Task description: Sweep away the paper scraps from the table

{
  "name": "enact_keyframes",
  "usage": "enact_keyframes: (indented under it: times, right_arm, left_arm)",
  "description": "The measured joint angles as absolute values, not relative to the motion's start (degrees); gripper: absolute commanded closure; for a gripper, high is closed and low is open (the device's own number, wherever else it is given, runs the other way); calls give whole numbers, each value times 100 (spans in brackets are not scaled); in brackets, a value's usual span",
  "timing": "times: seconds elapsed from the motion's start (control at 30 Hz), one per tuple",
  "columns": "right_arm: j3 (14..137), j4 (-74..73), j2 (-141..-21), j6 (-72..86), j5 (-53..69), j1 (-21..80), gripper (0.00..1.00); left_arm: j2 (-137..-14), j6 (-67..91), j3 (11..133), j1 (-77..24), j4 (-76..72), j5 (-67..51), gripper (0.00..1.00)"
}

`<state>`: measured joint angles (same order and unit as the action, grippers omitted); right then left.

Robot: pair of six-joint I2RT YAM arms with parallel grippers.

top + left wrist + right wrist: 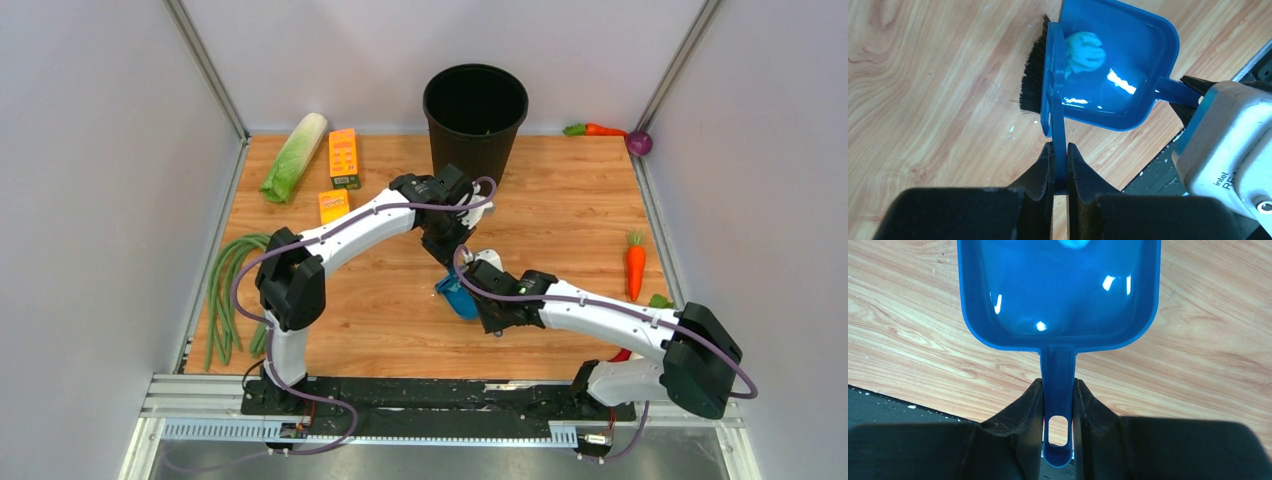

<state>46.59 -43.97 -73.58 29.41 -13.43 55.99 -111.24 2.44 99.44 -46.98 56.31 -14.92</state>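
Observation:
A light-blue paper scrap (1085,50) lies inside the blue dustpan (1120,75), and its edge shows at the top of the right wrist view (1073,243). My left gripper (1059,147) is shut on the thin handle of the blue brush (1055,65). The brush's black bristles (1033,75) stand at the pan's open mouth on the table (923,75). My right gripper (1058,382) is shut on the handle of the dustpan (1058,295), which is held tilted above the wood. From above, both grippers meet at the dustpan (456,298) in mid-table.
A black bin (475,110) stands at the back centre. A cabbage (295,155), two orange boxes (343,157) and green beans (225,290) lie on the left. A carrot (635,265) lies on the right. Tiny white specks (1011,129) dot the wood near the brush.

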Motion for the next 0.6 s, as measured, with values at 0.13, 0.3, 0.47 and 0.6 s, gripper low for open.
enact_keyframes:
  times: [0.13,0.3,0.47,0.6]
  right_arm:
    - [4589,-4379,-7293,2943,-1426,5610,100]
    - [4523,-4316,-7177,2945,-1531,5618,100]
    - [4316,-4130,-7000,2965,-1734,5623,100]
    - [4121,-3920,-6768,2991,-1931,5623,100]
  left_arm:
    - [-11019,248,9806,-4753,5586,-1538,100]
    - [-10781,292,9723,-4757,5629,-1616,100]
    - [-10641,397,9723,-4781,5686,-1813,100]
    - [-10597,419,9723,-4810,5695,-1900,100]
